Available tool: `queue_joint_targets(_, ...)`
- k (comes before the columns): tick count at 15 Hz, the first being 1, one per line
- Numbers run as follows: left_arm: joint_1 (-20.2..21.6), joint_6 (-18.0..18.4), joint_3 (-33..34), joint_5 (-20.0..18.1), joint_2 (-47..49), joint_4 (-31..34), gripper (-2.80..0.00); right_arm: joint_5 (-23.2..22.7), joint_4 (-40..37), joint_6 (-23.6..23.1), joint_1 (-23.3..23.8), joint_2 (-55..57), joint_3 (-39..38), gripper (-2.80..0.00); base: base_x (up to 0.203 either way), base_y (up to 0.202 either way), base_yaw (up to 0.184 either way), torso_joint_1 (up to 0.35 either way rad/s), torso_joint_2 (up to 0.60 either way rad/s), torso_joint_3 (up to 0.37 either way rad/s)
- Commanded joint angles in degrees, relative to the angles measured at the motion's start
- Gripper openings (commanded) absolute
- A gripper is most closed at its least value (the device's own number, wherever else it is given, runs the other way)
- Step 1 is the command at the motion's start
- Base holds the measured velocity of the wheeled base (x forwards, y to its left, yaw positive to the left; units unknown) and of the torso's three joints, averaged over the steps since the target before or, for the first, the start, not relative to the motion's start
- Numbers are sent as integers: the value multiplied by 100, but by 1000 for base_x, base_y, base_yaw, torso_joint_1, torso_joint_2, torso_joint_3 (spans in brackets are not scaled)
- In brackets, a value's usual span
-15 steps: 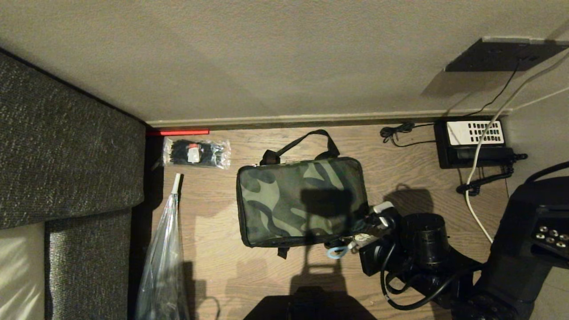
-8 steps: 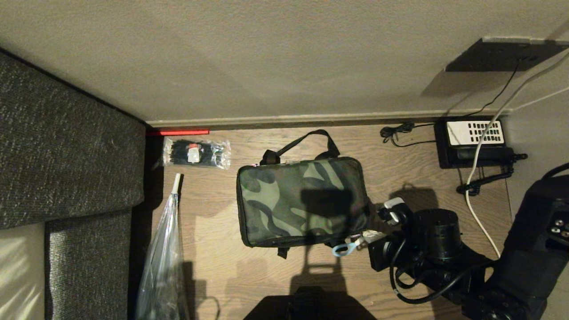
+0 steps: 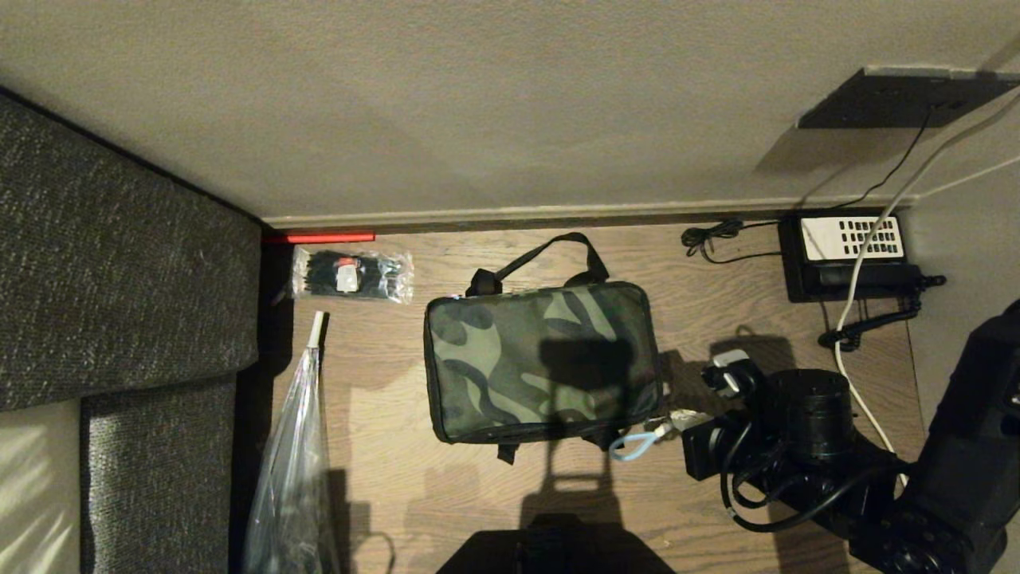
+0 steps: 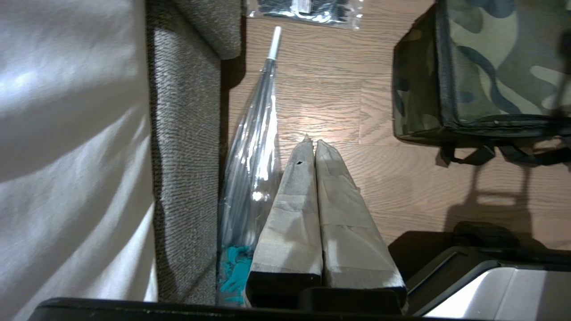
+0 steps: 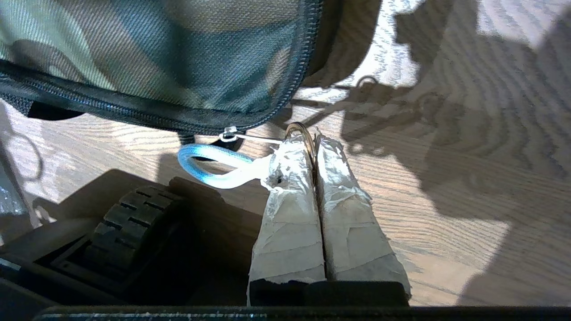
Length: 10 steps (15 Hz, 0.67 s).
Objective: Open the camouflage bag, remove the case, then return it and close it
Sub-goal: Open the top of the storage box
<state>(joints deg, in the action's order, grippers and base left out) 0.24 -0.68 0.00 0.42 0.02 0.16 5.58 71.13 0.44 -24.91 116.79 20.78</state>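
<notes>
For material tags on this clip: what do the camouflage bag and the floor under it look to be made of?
The camouflage bag looks like woven synthetic fabric, matte: a fine ribbed weave shows, edged by a toothed zipper. The floor looks like wood or wood-look laminate, low sheen: brown grain lines and plank seams, which of the two is unclear.

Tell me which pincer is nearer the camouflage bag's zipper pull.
Right. The right pincer is shut on the zipper pull at the camouflage bag. The left pincer hangs beside the umbrella.
</notes>
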Motion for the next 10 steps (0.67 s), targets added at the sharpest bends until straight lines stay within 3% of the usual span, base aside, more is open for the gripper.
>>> queue_joint_targets(1,2,-2,18,2,-11,2,-280,4,44,0,115,-24,-13,-280,0,0,0,0,0,0)
queue_joint_targets(10,2,-2,18,2,-11,2,-280,-149,54,-88,401,-33,5,-280,0,0,0,0,0,0)
